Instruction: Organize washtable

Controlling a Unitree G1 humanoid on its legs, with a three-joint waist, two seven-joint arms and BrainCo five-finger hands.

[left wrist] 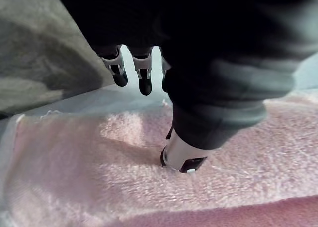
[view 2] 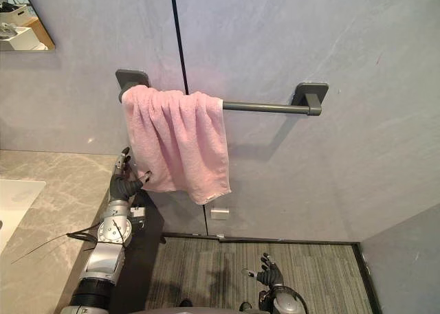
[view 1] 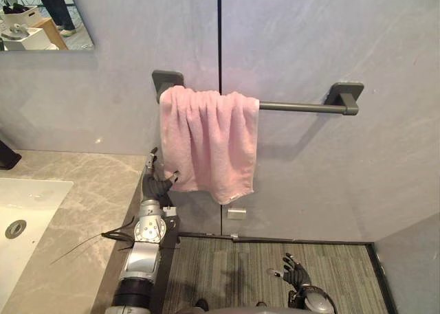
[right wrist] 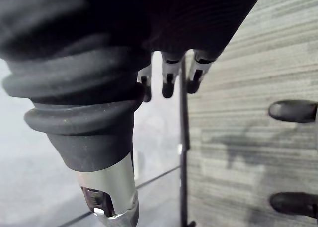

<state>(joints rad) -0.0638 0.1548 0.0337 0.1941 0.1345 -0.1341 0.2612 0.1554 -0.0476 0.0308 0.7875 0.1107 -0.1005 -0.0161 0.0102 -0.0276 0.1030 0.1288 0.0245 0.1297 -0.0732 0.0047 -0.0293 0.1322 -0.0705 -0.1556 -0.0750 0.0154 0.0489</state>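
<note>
Left eye view: one grey wall (view 1: 330, 39), one marble counter (view 1: 82, 190) with a sink (view 1: 27, 211) cut off at the edge. One horizontal towel bar (view 1: 295, 107). One pink towel (view 1: 210, 139) is draped over its left end, bunched, long axis hanging straight down. Left hand (view 1: 155, 186) at the towel's lower left corner, fingers straight, thumb (left wrist: 181, 160) tip touching cloth, no grip. Right hand (view 1: 297, 274) low over carpet (view 1: 234, 266), fingers relaxed, empty.

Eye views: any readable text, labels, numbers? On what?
None readable.
Pink towel, towel bar and countertop: no print visible.
Small white plate on the wall below the towel: too small to tell.
Boxes reflected in the mirror: too small to read.
</note>
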